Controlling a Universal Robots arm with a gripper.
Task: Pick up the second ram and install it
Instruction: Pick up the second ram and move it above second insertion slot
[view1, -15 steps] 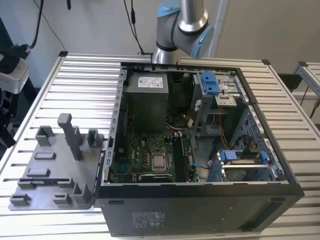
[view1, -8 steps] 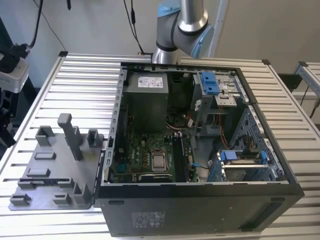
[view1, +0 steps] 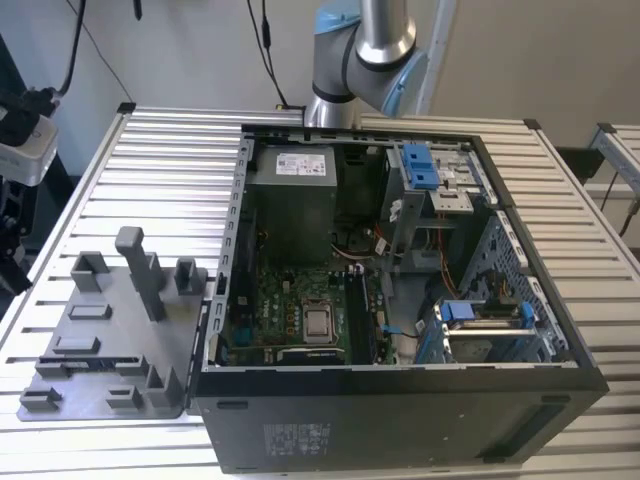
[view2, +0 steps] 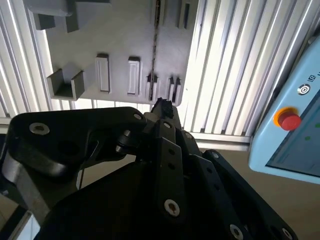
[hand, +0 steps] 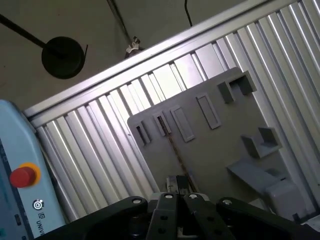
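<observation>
Gripper (hand: 176, 181) hangs above the grey tray (hand: 220, 145), fingers pinched almost together with nothing between them, the second ram (hand: 175, 155) still in the tray, seen edge-on in the first wrist view.

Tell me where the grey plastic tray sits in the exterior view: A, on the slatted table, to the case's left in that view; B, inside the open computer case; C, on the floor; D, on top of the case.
A: the grey tray lies flat on the slatted table, right beside the open computer case on the exterior view's left.
</observation>
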